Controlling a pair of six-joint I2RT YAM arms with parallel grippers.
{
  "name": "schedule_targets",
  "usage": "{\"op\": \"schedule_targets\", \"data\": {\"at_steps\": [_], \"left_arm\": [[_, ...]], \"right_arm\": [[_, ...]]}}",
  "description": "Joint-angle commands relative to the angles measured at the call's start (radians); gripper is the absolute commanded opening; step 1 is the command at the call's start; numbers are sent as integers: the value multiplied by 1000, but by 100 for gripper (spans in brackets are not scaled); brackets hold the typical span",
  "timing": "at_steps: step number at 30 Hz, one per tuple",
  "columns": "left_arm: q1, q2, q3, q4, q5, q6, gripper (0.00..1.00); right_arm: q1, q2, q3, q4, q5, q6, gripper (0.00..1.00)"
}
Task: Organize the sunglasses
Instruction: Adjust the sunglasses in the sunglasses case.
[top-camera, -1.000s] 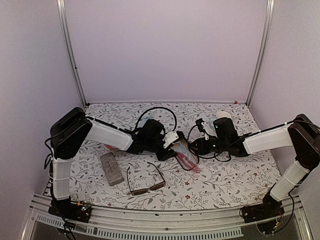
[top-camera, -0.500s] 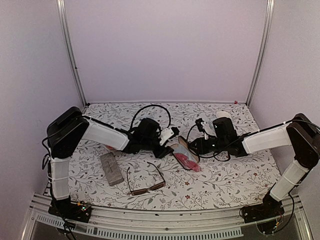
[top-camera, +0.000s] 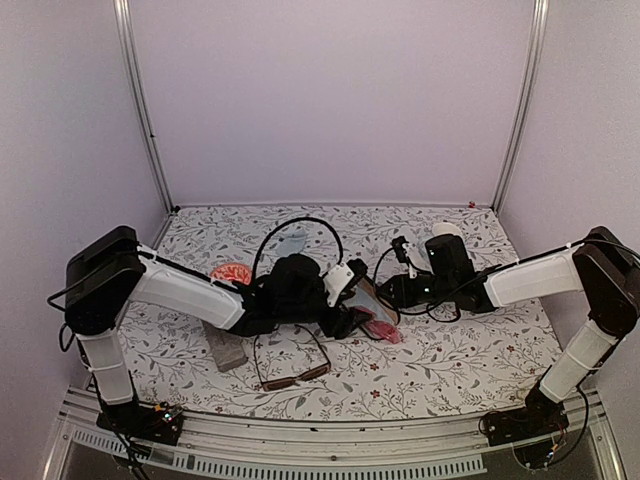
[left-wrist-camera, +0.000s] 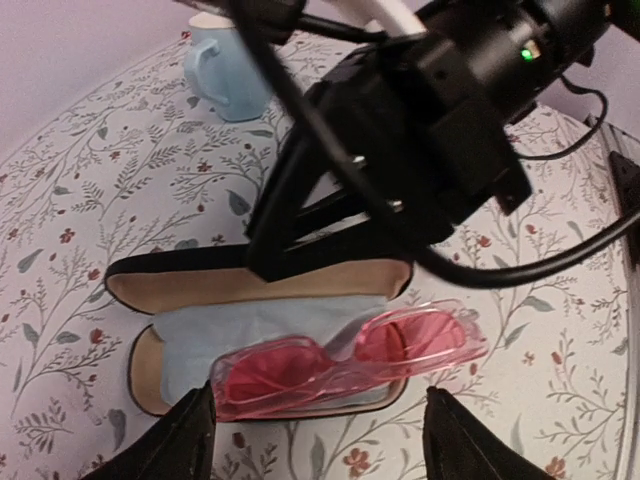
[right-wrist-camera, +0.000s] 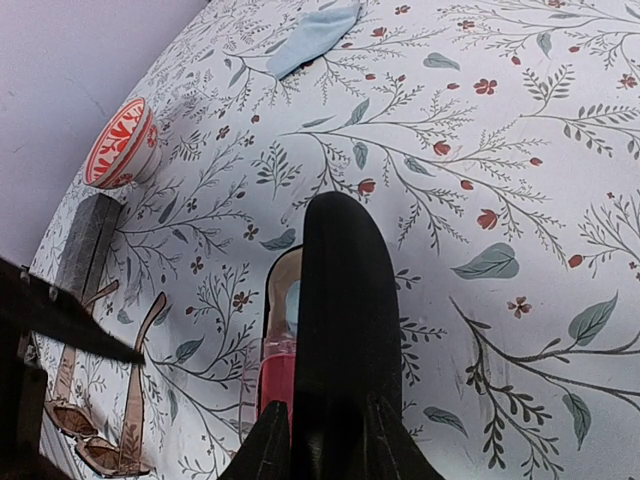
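Left wrist view: pink-red sunglasses (left-wrist-camera: 350, 365) on a blue cloth (left-wrist-camera: 260, 325) inside the open black oval case (left-wrist-camera: 250, 285), not fully seated. Long axis parallel to the case's length, one lens end overhanging the case's rim, front turned toward the rim nearest the left gripper (left-wrist-camera: 320, 430). Left gripper spread wide and empty, fingertips just short of that rim, one to each side of the frame. Right gripper (right-wrist-camera: 335, 440) pinched on the raised lid of the case, propping it open. Thin brown sunglasses (top-camera: 295, 377) well apart from the case on the left arm's side, temples unfolded and reaching roughly toward the back of the table, front bar crosswise to them. Grey case (top-camera: 225, 352) beyond, farther from the black case. Handling, as judged: both pairs light, rigid but brittle, lenses smooth and easily scratched, slim brown temples prone to bending. Best taken across the bridge or front bar, over the short axis, never by a lens face or a lone temple tip; gentle closure only.
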Motion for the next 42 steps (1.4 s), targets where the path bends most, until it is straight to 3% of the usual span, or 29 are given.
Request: {"op": "schedule_targets", "data": {"at_steps": [1,11,22,42], "left_arm": [[-93,63,38,90,-102,-105,75],[-207,219,132,111,-340,-48,94],[-232,248,147,123,-451,-28,99],[-255,233,120,210,-378,22,99]], "right_arm": [[9,16,23,-3,3,19,26],[8,31,32,-14,-9,38,25],[8,33,32,-13,-16,38,25],[8,32,24,-10,-13,40,25]]}}
